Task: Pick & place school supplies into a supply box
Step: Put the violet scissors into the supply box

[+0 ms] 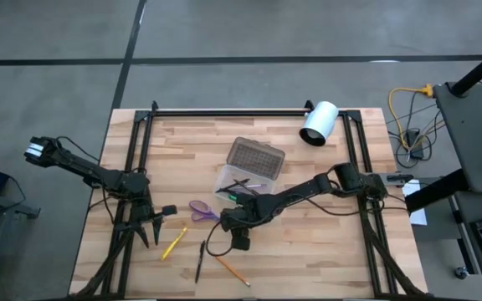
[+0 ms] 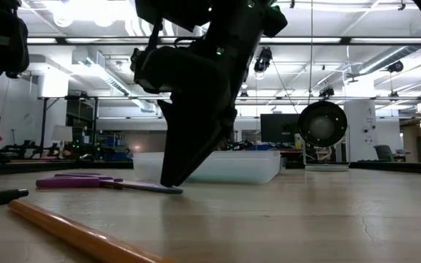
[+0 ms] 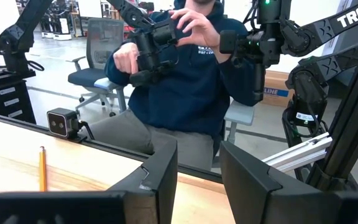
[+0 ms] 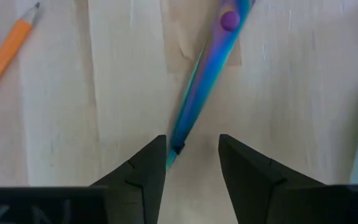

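Right wrist view shows you what overhead hides: the right gripper point(image 4: 191, 155) fingers spread, holding nothing, straddling the scissors point(image 4: 207, 81) tip on the bench; overhead, the box point(image 1: 248, 174) sits at centre, left gripper point(image 1: 151, 227) open, lower left.

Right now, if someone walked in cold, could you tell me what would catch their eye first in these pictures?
Probably the right gripper, open and lowered to the tabletop with the tip of the iridescent scissors between its fingers, near the table's middle. Just behind it sits the supply box with its dotted lid open and a few pens inside, and a white cylinder lies at the far edge. The left gripper waits open beside a yellow pen.
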Tool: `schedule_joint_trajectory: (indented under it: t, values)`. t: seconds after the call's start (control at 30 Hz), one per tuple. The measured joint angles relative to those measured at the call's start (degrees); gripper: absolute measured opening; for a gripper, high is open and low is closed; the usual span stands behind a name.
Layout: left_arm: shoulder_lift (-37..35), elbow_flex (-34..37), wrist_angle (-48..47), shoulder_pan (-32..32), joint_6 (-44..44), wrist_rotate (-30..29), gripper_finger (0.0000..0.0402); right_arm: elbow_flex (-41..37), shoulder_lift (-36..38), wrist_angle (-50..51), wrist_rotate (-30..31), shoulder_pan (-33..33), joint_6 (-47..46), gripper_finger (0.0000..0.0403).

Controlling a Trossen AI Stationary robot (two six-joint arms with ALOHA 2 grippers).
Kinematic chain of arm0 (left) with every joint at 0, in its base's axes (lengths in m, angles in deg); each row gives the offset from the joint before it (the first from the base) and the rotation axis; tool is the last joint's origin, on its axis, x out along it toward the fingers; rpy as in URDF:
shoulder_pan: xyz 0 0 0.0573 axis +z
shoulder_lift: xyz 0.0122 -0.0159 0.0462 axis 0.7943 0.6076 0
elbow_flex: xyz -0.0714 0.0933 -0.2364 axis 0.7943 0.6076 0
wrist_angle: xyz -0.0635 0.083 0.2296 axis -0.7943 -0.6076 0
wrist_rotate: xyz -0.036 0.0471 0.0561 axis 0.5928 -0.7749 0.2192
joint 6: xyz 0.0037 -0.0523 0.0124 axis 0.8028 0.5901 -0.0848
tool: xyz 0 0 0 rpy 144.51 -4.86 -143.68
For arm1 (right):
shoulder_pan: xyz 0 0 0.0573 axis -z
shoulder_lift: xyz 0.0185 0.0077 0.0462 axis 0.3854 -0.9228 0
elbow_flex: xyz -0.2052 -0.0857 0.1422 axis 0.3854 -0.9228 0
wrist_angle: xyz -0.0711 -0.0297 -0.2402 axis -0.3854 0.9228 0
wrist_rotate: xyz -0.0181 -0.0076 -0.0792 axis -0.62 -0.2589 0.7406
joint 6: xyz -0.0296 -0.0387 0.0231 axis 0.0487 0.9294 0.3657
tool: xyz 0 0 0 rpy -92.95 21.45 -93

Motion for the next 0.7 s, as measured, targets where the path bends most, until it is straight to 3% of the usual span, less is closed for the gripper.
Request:
schedule_joint_trajectory:
  t: [0.4,0.7]
  values:
    - [0.01,0.0,-0.01,-0.01,-0.01,0.0,0.0105,0.21,-3.52,-3.34,0.34,-0.72,2.99,0.0125]
    - [0.0,0.0,-0.02,0.01,-0.01,0.0,0.0105,1.13,-3.63,-2.22,-1.22,-0.57,1.72,0.0068]
